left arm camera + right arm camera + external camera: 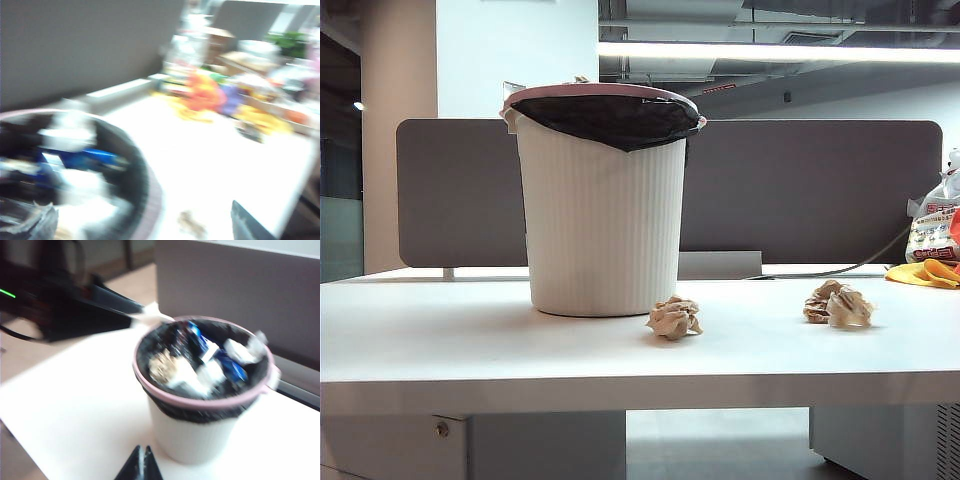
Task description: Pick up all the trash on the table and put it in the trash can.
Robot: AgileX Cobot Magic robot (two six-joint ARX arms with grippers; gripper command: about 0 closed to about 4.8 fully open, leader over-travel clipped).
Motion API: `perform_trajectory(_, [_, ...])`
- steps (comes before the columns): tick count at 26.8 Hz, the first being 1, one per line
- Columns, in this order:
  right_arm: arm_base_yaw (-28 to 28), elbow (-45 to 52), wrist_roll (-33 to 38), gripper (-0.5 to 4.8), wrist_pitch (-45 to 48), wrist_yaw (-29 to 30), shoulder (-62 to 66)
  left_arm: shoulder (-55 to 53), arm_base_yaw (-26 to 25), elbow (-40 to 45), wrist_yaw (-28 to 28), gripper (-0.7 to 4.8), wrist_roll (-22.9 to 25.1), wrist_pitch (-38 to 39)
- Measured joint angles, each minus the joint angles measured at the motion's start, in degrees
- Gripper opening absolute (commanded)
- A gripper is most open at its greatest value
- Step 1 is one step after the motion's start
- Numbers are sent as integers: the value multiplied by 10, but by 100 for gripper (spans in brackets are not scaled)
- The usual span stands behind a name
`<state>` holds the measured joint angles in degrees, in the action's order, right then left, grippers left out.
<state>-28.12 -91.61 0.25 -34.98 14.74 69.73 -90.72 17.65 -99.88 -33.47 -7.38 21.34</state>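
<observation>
The white ribbed trash can (603, 230) with a black liner stands on the white table (470, 340). Three crumpled tan paper balls of trash lie in front of it, one close to its base (674, 318) and two together further right (838, 304). Neither arm shows in the exterior view. In the blurred left wrist view, my left gripper (140, 216) hangs open above the can's pink rim (152, 200), with nothing between its fingers and a paper ball (192, 225) on the table below. My right gripper (141, 460) is shut and empty, near the can (192, 432). A tan ball (161, 366) lies inside with other waste.
A grey partition panel (810, 190) runs behind the table. A printed white bag (938, 228) and a yellow-orange cloth (925, 272) sit at the far right. In the right wrist view the dark left arm (75, 310) reaches over the can's rim.
</observation>
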Motion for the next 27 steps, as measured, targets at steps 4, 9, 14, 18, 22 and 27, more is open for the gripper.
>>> perform_trajectory(4, [0, 0, -28, -1, -35, -21, -10, 14, 48, 1, -20, 479, 7, 96])
perform_trajectory(9, [0, 1, -33, -1, -39, -24, -28, 19, 147, 5, 41, 479, 43, 202])
perform_trajectory(14, [0, 0, -33, -2, -34, -26, -59, 20, 239, 34, 229, 479, 131, 244])
perform_trajectory(18, [0, 0, -34, -1, -47, -30, -81, 3, 258, 109, 309, 479, 119, 209])
perform_trajectory(22, [0, -1, -44, -2, -80, -26, -103, -26, 259, 189, 320, 479, 71, 142])
perform_trajectory(27, [-1, 12, -46, -2, -153, -19, -101, -79, 259, 220, 320, 479, 51, 82])
